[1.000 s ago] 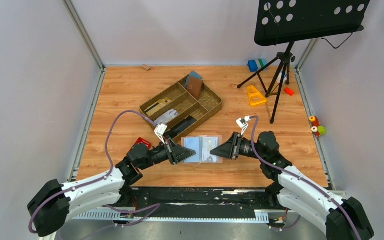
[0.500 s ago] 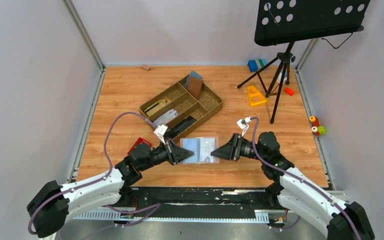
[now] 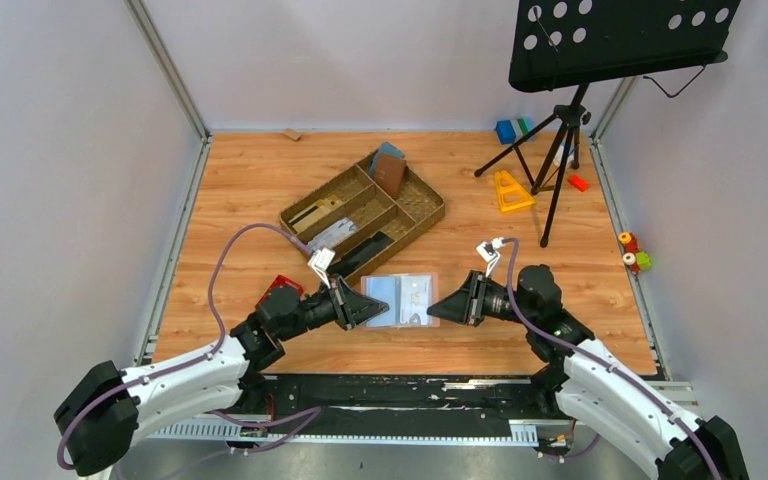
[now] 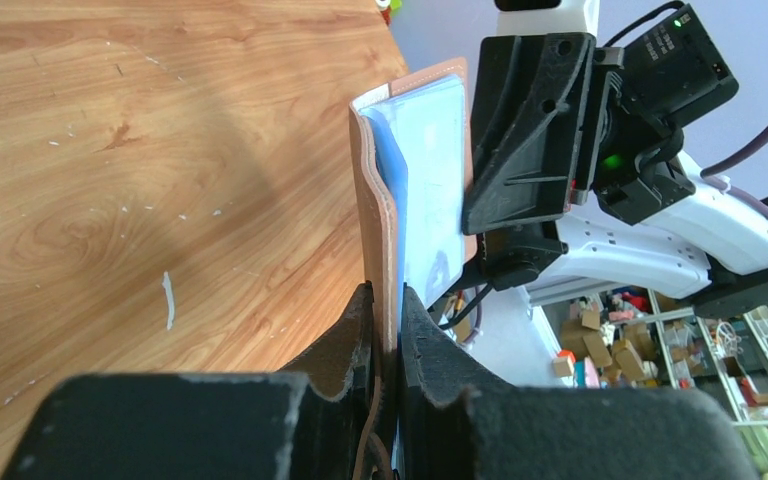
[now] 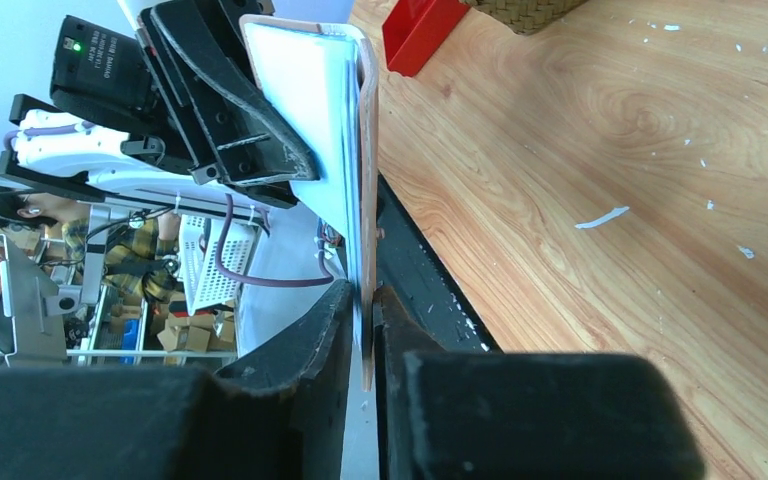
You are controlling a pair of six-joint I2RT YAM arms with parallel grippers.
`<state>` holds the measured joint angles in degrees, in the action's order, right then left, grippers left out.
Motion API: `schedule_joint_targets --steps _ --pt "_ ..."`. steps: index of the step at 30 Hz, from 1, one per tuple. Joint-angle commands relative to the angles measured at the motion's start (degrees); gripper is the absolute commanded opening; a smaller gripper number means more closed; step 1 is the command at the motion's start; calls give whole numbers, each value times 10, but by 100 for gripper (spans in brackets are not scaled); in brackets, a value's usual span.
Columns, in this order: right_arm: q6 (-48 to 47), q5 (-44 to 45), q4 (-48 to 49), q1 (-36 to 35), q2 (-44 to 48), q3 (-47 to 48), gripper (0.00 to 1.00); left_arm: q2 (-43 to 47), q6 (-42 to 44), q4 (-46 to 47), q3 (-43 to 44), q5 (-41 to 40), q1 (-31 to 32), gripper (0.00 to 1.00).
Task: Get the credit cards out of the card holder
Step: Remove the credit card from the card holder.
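Presently left fingers (image 4: 352, 330) pinch, right fingers (image 5: 326, 335) close on open card holder (image 3: 400, 300); tray (image 3: 412, 208) behind, red block (image 3: 282, 288) nearby.

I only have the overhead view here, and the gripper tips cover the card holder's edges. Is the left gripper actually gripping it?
Observer: Yes. In the left wrist view, the left gripper is shut on the tan edge of the card holder.
Operator: And the right one?
Observer: The right gripper is still closing on the opposite edge. As far as its wrist view shows, it has the cover and a pale inner sheet between its fingers.
Operator: Any card pulled out yet?
Observer: None that I can see. The pale blue inner sleeve lies flat against the cover.
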<state>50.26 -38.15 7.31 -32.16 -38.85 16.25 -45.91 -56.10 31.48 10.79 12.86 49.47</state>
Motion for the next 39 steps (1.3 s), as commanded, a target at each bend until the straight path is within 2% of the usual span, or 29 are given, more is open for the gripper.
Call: schedule_joint_targets --steps 1,4,11,21,39 --pt "-13 -4 10 -1 -13 25 11 -7 -20 69 16 23 -3 0" --pt "-18 -9 4 -1 -21 27 4 -10 -24 78 17 27 -3 0" --pt "8 -39 67 -1 8 15 0 -18 -14 47 19 11 -3 0" --pt "24 -64 111 -1 -8 13 0 -95 -38 128 26 50 -3 0" --pt "20 -68 119 0 1 8 1 -102 -43 146 26 60 -3 0"
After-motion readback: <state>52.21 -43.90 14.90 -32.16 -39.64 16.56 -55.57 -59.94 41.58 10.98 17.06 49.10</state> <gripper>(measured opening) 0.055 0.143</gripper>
